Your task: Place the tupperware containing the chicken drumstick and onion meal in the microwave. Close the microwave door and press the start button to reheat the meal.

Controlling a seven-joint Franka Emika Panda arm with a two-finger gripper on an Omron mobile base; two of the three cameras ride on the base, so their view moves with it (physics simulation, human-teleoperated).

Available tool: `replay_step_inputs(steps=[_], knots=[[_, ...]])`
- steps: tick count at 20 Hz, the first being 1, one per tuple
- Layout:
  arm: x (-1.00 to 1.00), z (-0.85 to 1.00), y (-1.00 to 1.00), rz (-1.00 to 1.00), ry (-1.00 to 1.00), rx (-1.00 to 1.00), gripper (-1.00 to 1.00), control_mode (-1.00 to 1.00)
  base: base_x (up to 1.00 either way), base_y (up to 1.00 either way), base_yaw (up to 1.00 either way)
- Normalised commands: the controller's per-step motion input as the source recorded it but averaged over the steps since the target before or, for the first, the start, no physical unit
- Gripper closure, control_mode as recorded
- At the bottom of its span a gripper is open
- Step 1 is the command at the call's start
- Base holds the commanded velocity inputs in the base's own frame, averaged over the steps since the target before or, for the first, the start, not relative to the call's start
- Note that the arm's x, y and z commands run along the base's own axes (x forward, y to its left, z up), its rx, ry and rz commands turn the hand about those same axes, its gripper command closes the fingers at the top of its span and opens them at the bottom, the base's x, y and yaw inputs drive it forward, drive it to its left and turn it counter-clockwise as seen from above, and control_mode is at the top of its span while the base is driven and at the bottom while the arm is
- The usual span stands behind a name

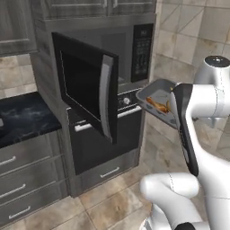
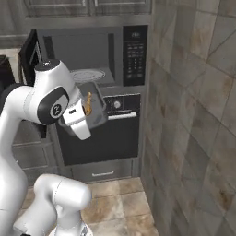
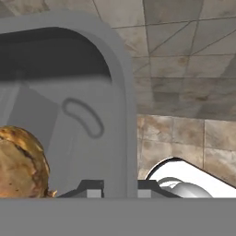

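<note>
Gripper [image 3: 119, 186] fingers pinch the tupperware's [image 3: 83, 115] rim, one on each side of the wall (orange-brown food [image 3: 20, 161] sits inside). Held tilted in the air, it hangs in front of the microwave [image 1: 130, 49], beside the open microwave door [image 1: 85, 85].

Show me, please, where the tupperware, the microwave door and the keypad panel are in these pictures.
tupperware [image 1: 155, 91]: left base view, upper grey rim.
microwave door [image 1: 81, 83]: left base view, dark glass window.
keypad panel [image 2: 134, 60]: right base view, middle of the button block.
</note>
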Motion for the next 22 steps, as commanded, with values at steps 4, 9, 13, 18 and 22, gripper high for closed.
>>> replay_step_inputs(steps=[4, 9, 13, 18, 22], knots=[[0.00, 0.00, 0.00, 0.00, 0.00, 0.00, 1.00, 1.00, 0.51, -0.24, 0.26], [0.00, 0.00, 0.00, 0.00, 0.00, 0.00, 1.00, 1.00, 0.49, -0.37, 0.24], [0.00, 0.00, 0.00, 0.00, 0.00, 0.00, 1.00, 1.00, 0.49, -0.33, 0.25], [0.00, 0.00, 0.00, 0.00, 0.00, 0.00, 1.00, 1.00, 0.47, -0.09, 0.23], [0.00, 0.00, 0.00, 0.00, 0.00, 0.00, 1.00, 1.00, 0.42, -0.05, 0.22]])
